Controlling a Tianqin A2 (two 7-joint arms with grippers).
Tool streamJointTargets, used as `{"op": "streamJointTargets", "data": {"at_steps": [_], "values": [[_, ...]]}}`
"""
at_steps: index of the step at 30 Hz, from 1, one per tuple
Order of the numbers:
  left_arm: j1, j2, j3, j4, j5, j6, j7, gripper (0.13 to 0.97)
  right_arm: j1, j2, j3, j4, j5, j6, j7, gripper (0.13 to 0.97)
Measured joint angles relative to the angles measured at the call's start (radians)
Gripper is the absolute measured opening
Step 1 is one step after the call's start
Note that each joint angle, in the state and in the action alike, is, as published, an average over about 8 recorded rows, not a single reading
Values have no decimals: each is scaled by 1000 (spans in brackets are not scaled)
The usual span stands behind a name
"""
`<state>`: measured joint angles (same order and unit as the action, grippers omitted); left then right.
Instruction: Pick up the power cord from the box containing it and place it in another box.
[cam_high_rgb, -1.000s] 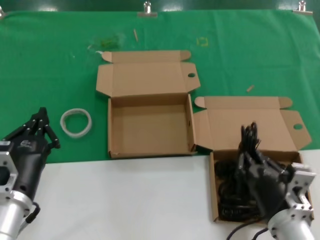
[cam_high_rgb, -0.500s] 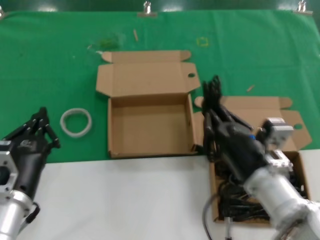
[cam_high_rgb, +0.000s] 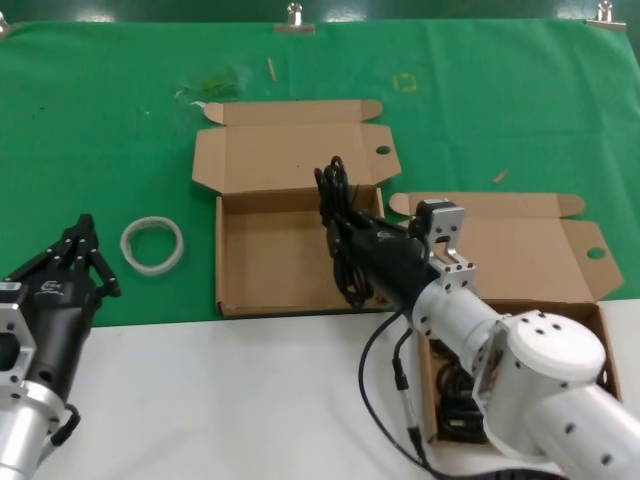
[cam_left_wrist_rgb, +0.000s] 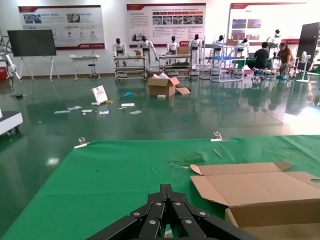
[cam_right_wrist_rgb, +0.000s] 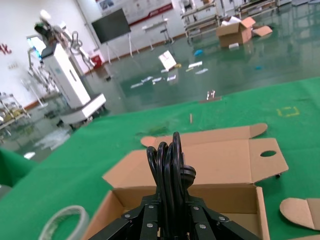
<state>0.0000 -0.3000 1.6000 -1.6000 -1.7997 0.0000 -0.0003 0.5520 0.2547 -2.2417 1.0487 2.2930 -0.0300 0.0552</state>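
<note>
Right gripper (cam_high_rgb: 343, 232) has the power cord (cam_high_rgb: 334, 195) clamped tight, bundle sticking upright. We're hovering right above the empty box (cam_high_rgb: 296, 250), so it's straight down from here. Left gripper (cam_high_rgb: 78, 262) sits parked beside the tape roll (cam_high_rgb: 153, 244).

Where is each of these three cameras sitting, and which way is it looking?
Head view: on the robot's head, looking down at both boxes; both arms show, the left gripper idle.
Left wrist view: looks along the left gripper's fingers into the hall.
Right wrist view: right gripper holding the power cord.
All share the middle box.
</note>
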Motion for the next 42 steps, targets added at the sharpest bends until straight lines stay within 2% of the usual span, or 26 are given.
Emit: {"op": "streamJointTargets", "data": {"at_steps": [10, 17, 20, 24, 28, 34, 36, 38, 42], "values": [[0, 0, 0, 0, 0, 0, 0, 140, 85, -99, 106, -231, -121, -102, 2, 231], [0, 0, 0, 0, 0, 0, 0, 140, 93, -117, 166, -267, -191, -136, 22, 285], [0, 0, 0, 0, 0, 0, 0, 140, 83, -109, 184, -245, -215, -138, 41, 336], [0, 0, 0, 0, 0, 0, 0, 140, 39, -84, 217, -157, -222, -149, 81, 405], [0, 0, 0, 0, 0, 0, 0, 140, -49, -48, 299, -2, -166, -220, 89, 472], [0, 0, 0, 0, 0, 0, 0, 140, -240, 17, 513, 258, 30, -440, -46, 623], [0, 0, 0, 0, 0, 0, 0, 140, -310, 35, 589, 342, 80, -508, -92, 623], [0, 0, 0, 0, 0, 0, 0, 140, -369, 47, 651, 410, 109, -556, -123, 623], [0, 0, 0, 0, 0, 0, 0, 143, -432, 55, 712, 483, 118, -587, -144, 713]]}}
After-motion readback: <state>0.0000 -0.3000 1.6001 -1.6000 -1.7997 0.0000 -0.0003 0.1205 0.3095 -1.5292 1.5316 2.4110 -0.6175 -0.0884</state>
